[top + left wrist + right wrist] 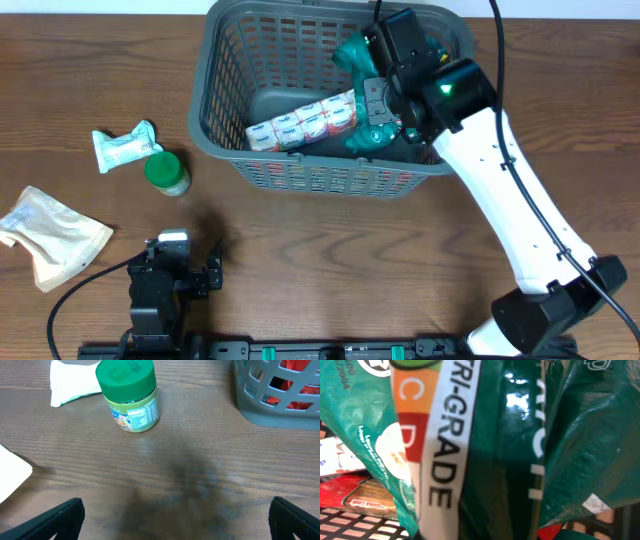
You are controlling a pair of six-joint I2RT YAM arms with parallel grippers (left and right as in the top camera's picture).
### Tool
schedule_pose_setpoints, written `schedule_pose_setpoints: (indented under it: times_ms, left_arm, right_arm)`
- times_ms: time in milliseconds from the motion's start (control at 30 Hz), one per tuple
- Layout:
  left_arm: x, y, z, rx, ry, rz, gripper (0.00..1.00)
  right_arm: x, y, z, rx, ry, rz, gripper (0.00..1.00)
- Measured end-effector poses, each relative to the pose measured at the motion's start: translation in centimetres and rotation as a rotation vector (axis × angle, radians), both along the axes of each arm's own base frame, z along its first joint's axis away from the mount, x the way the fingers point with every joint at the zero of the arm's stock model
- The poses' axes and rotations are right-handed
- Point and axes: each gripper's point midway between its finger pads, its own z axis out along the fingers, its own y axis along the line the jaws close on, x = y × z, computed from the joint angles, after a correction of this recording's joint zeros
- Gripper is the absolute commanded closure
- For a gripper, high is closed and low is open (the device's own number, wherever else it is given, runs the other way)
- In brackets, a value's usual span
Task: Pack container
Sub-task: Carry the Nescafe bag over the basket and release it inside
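The container (225, 130), a dark-grey slotted basket, stands at the back middle of the table; one corner of it (260, 410) shows in the left wrist view. My right gripper (383, 122) reaches down inside it, shut on a green glossy bag (352, 52). That bag (560, 435) fills the right wrist view and hides the fingers. A white-and-red wrapped pack (305, 120) lies on the basket floor beside it. My left gripper (182, 264) hovers low over the table's near left, open (177, 520) with only bare wood between its fingers.
A green-lidded jar (167, 172) stands left of the basket, also ahead of the left gripper (129, 397). A white packet (125, 147) lies behind it, and a beige pouch (50, 235) rests at the far left.
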Motion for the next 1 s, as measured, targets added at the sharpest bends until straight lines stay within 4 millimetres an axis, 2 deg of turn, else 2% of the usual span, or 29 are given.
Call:
schedule_pose_setpoints:
  times_ms: [167, 433, 467, 500, 533, 667, 700, 1000]
  left_arm:
    - [0.0, 0.0, 0.0, 0.0, 0.0, 0.0, 0.01]
    - [0.0, 0.0, 0.0, 0.0, 0.0, 0.0, 0.01]
    - [0.0, 0.0, 0.0, 0.0, 0.0, 0.0, 0.01]
    - [0.0, 0.0, 0.0, 0.0, 0.0, 0.0, 0.01]
    - [0.0, 0.0, 0.0, 0.0, 0.0, 0.0, 0.01]
    - [0.0, 0.0, 0.0, 0.0, 0.0, 0.0, 0.01]
    - [0.0, 0.0, 0.0, 0.0, 0.0, 0.0, 0.01]
    - [0.0, 0.0, 0.0, 0.0, 0.0, 0.0, 0.01]
  right_arm:
    - [-0.4, 0.2, -1.0, 0.023, 0.044, -0.029, 0.99]
    - [-0.6, 0.3, -1.4, 0.046, 0.063, -0.064, 0.99]
    - [-0.6, 0.3, -1.5, 0.047, 0.064, -0.066, 0.95]
    - [-0.6, 0.3, -1.5, 0.047, 0.066, -0.068, 0.75]
    - [-0.6, 0.3, -1.5, 0.049, 0.067, -0.071, 0.48]
    - [-0.2, 0.3, -1.1, 0.056, 0.046, -0.077, 0.05]
    - [-0.2, 0.3, -0.9, 0.057, 0.041, -0.078, 0.01]
    - [0.5, 0.6, -0.4, 0.062, 0.009, -0.064, 0.01]
